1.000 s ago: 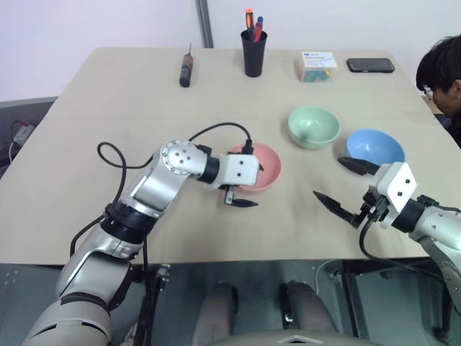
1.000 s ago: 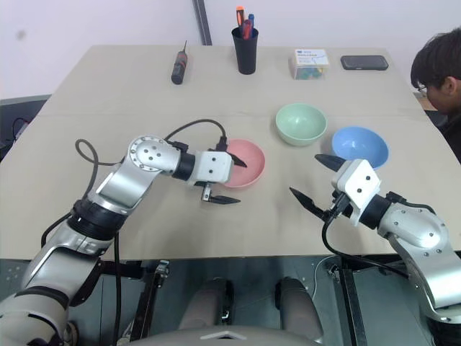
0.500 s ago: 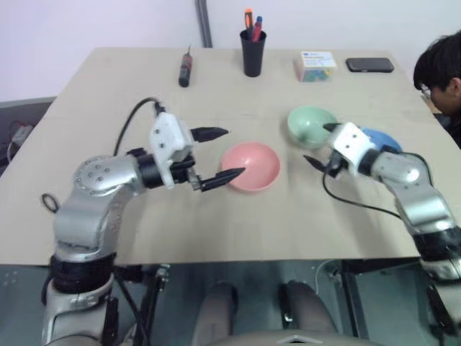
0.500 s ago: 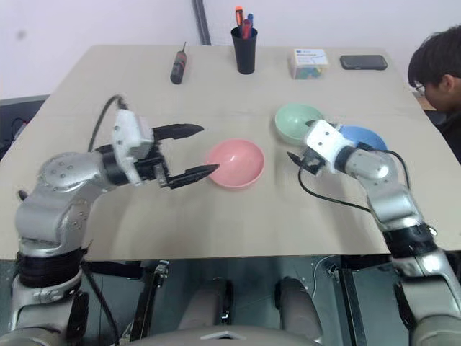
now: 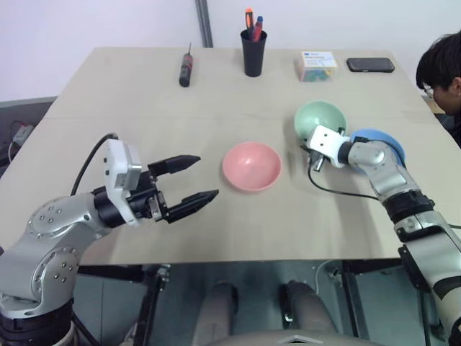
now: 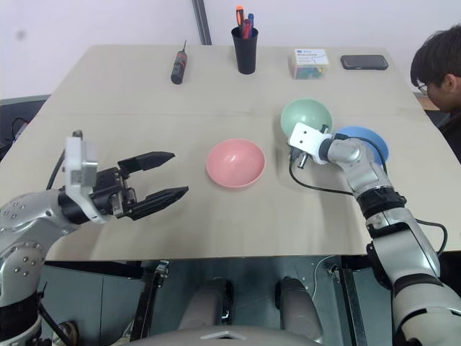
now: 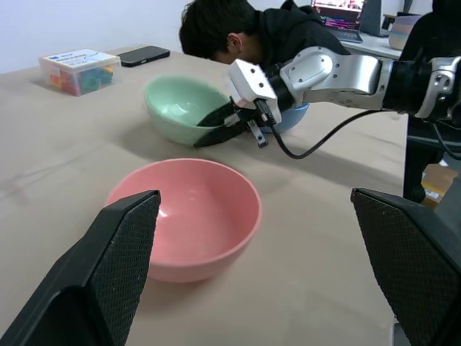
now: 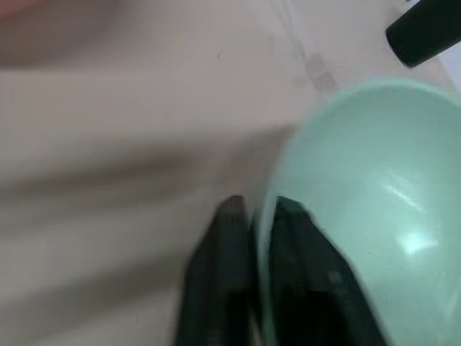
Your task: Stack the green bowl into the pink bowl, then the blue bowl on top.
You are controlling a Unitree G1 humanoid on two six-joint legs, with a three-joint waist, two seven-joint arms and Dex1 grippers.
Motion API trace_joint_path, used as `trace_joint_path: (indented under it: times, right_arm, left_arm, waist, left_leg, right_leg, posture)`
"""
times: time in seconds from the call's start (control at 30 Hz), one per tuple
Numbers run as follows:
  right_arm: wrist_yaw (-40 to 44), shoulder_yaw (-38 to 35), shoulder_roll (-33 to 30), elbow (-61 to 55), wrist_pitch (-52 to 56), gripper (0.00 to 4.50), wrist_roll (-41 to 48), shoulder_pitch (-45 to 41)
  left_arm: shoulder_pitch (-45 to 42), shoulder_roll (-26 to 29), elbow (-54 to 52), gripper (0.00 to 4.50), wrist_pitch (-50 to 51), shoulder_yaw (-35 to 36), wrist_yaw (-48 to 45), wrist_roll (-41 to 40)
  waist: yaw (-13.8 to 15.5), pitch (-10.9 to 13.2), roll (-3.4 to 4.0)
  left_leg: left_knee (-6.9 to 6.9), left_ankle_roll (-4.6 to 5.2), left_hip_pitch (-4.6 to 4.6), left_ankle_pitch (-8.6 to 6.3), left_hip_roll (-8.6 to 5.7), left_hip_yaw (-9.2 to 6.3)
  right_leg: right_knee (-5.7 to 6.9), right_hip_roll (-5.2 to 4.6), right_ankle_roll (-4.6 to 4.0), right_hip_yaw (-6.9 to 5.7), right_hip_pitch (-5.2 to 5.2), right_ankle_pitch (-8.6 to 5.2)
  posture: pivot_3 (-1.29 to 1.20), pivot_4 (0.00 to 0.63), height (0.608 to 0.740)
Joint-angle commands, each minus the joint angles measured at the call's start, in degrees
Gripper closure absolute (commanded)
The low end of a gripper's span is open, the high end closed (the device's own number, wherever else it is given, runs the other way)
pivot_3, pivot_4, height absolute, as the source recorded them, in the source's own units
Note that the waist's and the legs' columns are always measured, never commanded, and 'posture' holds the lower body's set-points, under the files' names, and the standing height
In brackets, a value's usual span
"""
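Green bowl (image 5: 321, 122) is pinched at its rim by the right gripper (image 8: 261, 216), beside the pink bowl (image 5: 251, 165). Lift gently, keep it level.

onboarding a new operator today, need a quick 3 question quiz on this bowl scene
1. True or false: the right claw is shut on the rim of the green bowl.
2. Which bowl sits nearest the open left claw?
A. blue
B. pink
C. green
3. Fill in: the blue bowl is partly hidden behind the right ____.

Key:
1. True.
2. B, the pink bowl.
3. Arm.
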Motion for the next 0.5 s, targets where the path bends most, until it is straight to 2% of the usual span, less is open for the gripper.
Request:
trace_joint_path:
  times: [0.03, 0.13, 0.2, 0.27, 0.4, 0.5]
  right_arm:
    - [1.2, -1.9, -0.2, -2.6, -1.6, 4.45, 0.8, -2.3]
    - [5.5, -3.1, -0.7, -9.7, 0.1, 4.45, 4.2, -0.7]
    - [11.5, -5.0, -0.8, -23.4, 8.0, 4.45, 12.6, 2.0]
    - [14.0, -6.1, -0.8, -35.0, 16.3, 4.45, 18.4, 4.1]
    - [13.5, -4.7, 0.1, -51.6, 29.5, 4.45, 23.7, 7.2]
    - [12.3, -2.3, 1.5, -56.5, 33.9, 4.45, 24.1, 9.2]
  left_arm:
    - [1.3, 1.0, -2.0, 0.00, -2.2, 1.9, 0.1, -1.8]
    - [2.4, 1.6, -1.2, 0.00, -3.4, 2.2, -0.4, -2.0]
    - [3.4, 2.1, 0.5, 0.00, -4.7, 2.6, -1.4, -1.3]
    - [4.4, 2.4, 2.1, 0.00, -6.2, 2.6, -2.2, -0.2]
    - [5.2, 3.2, 5.1, 0.00, -9.0, 2.0, -3.6, 1.6]
    - [4.4, 4.1, 7.0, 0.00, -9.7, 2.2, -4.3, 1.6]
  waist:
    - [-0.2, 0.0, 0.00]
    - [-0.3, 0.0, 0.02]
    - [-0.5, 0.0, 0.04]
    - [-0.5, 0.0, 0.05]
    - [-0.6, 0.0, 0.05]
    - [-0.5, 0.0, 0.03]
  left_leg:
    - [0.00, 0.00, 0.00, 0.00, 0.00, 0.00]
    - [0.00, 0.00, -0.01, 0.00, 0.00, -0.02]
    - [-0.03, 0.00, -0.02, 0.00, 0.00, -0.07]
    - [-0.13, 0.00, -0.03, -0.01, 0.03, -0.23]
    - [-0.21, 0.01, -0.04, -0.01, 0.05, -0.24]
    - [-0.21, 0.01, -0.03, -0.01, 0.03, -0.23]
  right_leg:
    - [0.00, 0.00, 0.00, 0.01, 0.00, 0.00]
    - [-0.01, -0.01, 0.00, 0.00, 0.00, 0.00]
    - [-0.01, -0.01, 0.00, 0.02, -0.02, 0.00]
    - [-0.01, -0.01, 0.00, 0.03, -0.10, 0.00]
    - [-0.01, -0.01, 0.00, 0.05, -0.17, 0.00]
    - [0.00, -0.01, 0.00, 0.03, -0.17, 0.00]
  posture:
    - [0.00, 0.150, 0.740]
    - [0.00, 0.150, 0.740]
    - [0.00, 0.150, 0.740]
    - [0.00, 0.150, 0.740]
    - [0.00, 0.150, 0.740]
    - [0.00, 0.150, 0.740]
